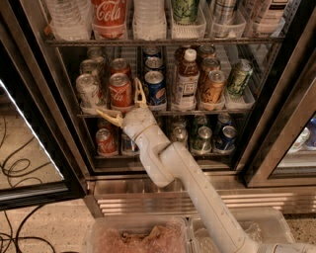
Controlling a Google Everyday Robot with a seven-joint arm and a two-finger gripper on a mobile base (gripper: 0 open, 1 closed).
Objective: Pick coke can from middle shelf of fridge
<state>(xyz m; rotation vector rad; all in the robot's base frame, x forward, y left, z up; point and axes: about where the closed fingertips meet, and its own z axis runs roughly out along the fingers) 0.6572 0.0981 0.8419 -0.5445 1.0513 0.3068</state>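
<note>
The fridge (289,99) stands open, its black frame around wire shelves. On the middle shelf (163,112) the red coke can (120,90) stands at the front, second lane from the left, with another red can behind it. My gripper (126,106) is open right in front of the can's lower half. One tan finger (139,92) rises beside the can's right side, the other (109,116) points left below its base at the shelf rail. The fingers are not closed on it. My white arm runs down to the lower right.
A silver can (87,90) stands left of the coke can and a blue Pepsi can (155,88) right of it. A tea bottle (186,79), a gold can (215,86) and a green can (239,77) stand further right. A red Coca-Cola can (105,15) is above. Shorter cans (105,141) are below.
</note>
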